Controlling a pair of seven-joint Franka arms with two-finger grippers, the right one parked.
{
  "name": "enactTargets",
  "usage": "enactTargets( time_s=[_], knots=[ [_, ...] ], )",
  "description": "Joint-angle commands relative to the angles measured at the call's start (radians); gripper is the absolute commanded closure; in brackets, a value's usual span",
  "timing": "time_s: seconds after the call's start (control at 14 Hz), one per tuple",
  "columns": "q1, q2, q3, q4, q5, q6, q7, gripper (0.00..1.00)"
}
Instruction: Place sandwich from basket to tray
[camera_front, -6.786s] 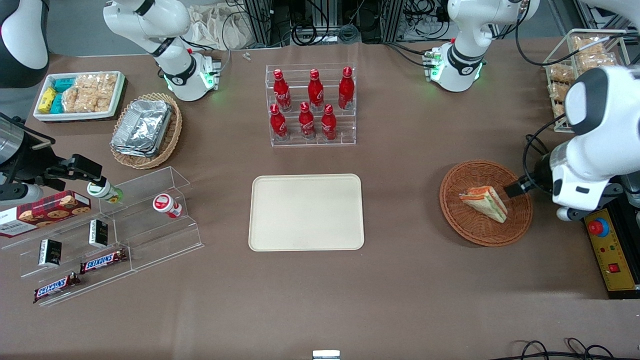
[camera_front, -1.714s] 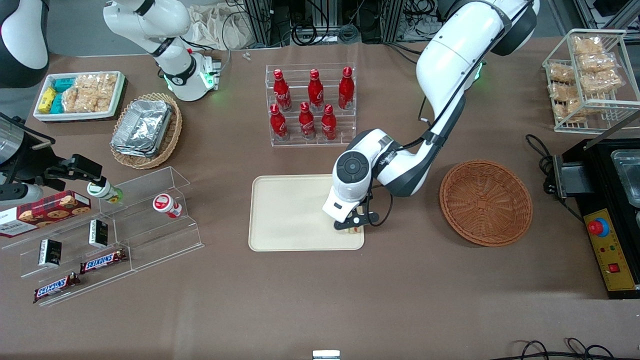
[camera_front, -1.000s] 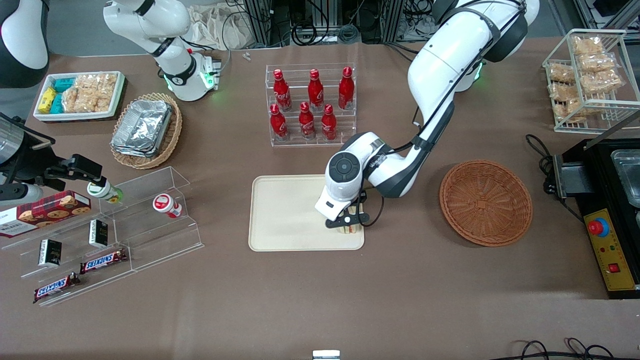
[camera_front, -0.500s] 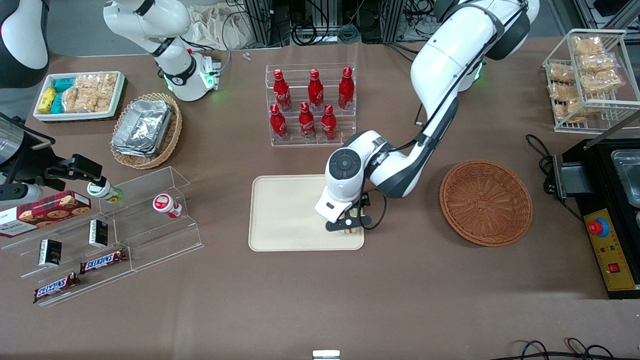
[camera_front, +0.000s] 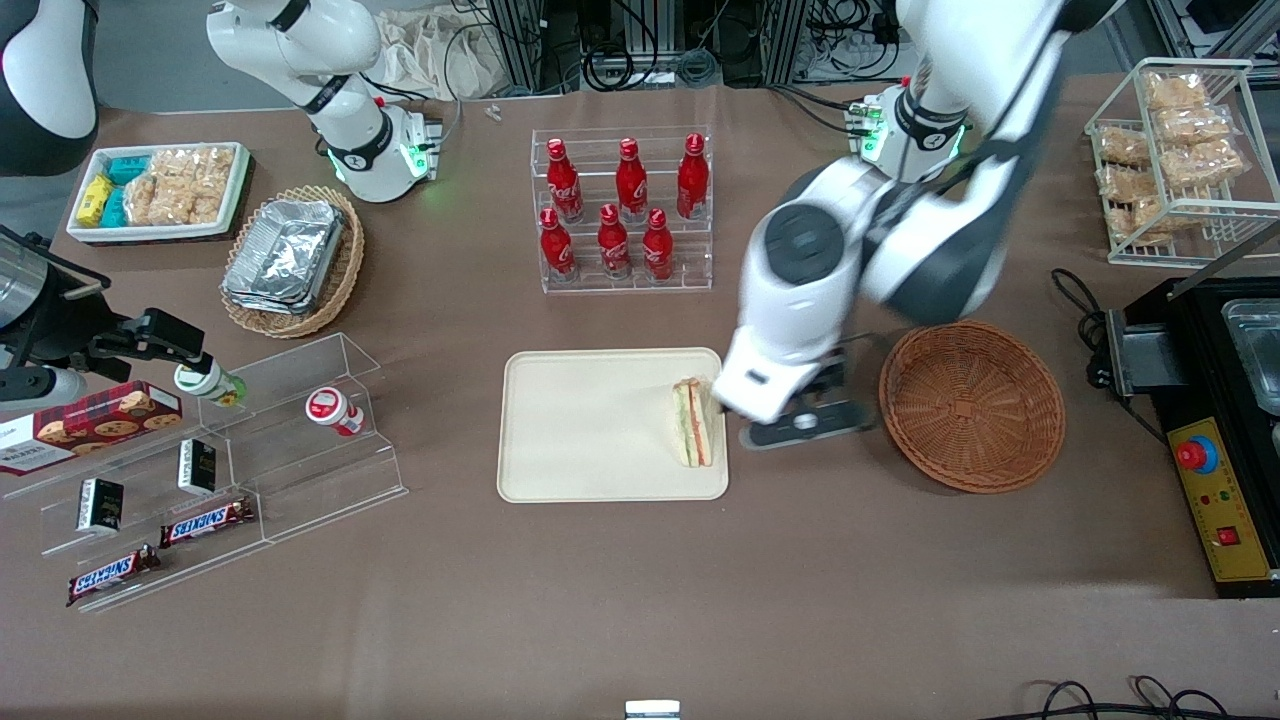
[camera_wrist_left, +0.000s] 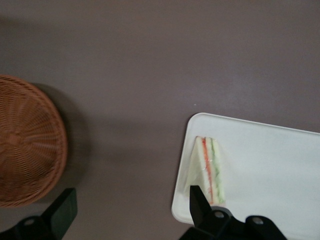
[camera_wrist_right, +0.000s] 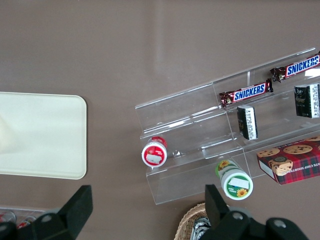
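The sandwich (camera_front: 694, 422) lay on the tray (camera_front: 590, 425); the gripper (camera_wrist_left: 131, 212) hovered between tray and basket (camera_front: 972, 405), jaws wide, empty.

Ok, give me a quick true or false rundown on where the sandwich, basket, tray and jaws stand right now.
1. The sandwich sits on the tray. True.
2. The sandwich lies at the middle of the tray. False: it is by the tray's edge nearest the basket.
3. The basket holds nothing. True.
4. The gripper is shut on the sandwich. False: its jaws are open and hold nothing, above the bare table between tray and basket.
5. The tray touches the basket. False: a strip of table separates them.
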Motion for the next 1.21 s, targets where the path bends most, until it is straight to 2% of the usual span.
enactTargets(
  time_s=[0.0,0.29,0.57,0.86,1.14],
  knots=[
    [0.123,-0.128,-0.005,-0.049,-0.085,-0.093,0.154,0.00],
    [0.285,-0.219,-0.001,-0.133,-0.136,-0.136,0.353,0.00],
    [0.231,-0.285,0.215,-0.239,-0.164,-0.124,0.608,0.00],
    [0.236,-0.328,0.286,-0.319,-0.165,-0.104,0.778,0.00],
    [0.239,-0.285,0.297,-0.246,-0.161,-0.124,0.802,0.00]
  ],
)
